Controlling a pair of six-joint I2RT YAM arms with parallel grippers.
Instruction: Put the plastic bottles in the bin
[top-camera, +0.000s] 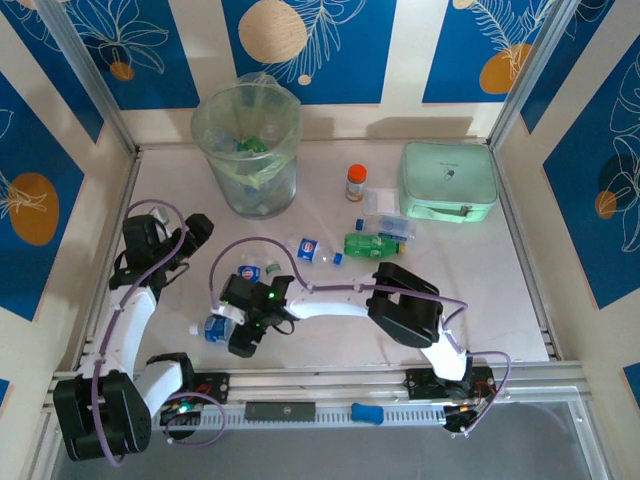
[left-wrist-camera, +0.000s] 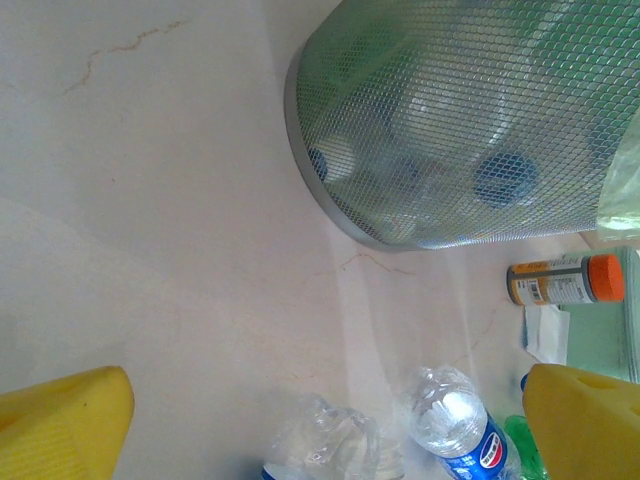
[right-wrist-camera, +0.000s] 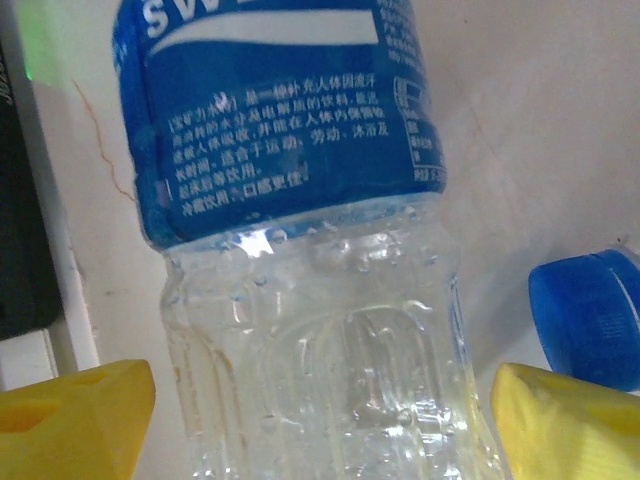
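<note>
1. Your right gripper (right-wrist-camera: 322, 435) hung low over a clear plastic bottle with a blue label (right-wrist-camera: 290, 200). Its yellow fingers (right-wrist-camera: 70, 420) stood on either side with a sliver of gap on each flank, so the jaws were apart and nothing was clamped.
2. That bottle lay at the front left of the pale table (top-camera: 470, 300), well apart from the tall round pale-green translucent bin (top-camera: 247, 150).
3. A blue cap (right-wrist-camera: 590, 320) sat just beside the bottle, on the right of the wrist view.
4. Your left gripper (left-wrist-camera: 320, 425) hovered with its jaws spread wide, one pad in each bottom corner and nothing held between them.
5. The bin stood upright at the far left of the table, and you could see bottles already inside it.
6. Loose on the table lay a crumpled clear bottle (top-camera: 250, 272), a second blue-labelled bottle (top-camera: 312, 248) and a green see-through bottle (top-camera: 375, 243), in a rough row.
7. Behind them stood a short orange-capped jar (top-camera: 356, 182), with a mint-green rectangular case (top-camera: 448, 180) to its right.
</note>
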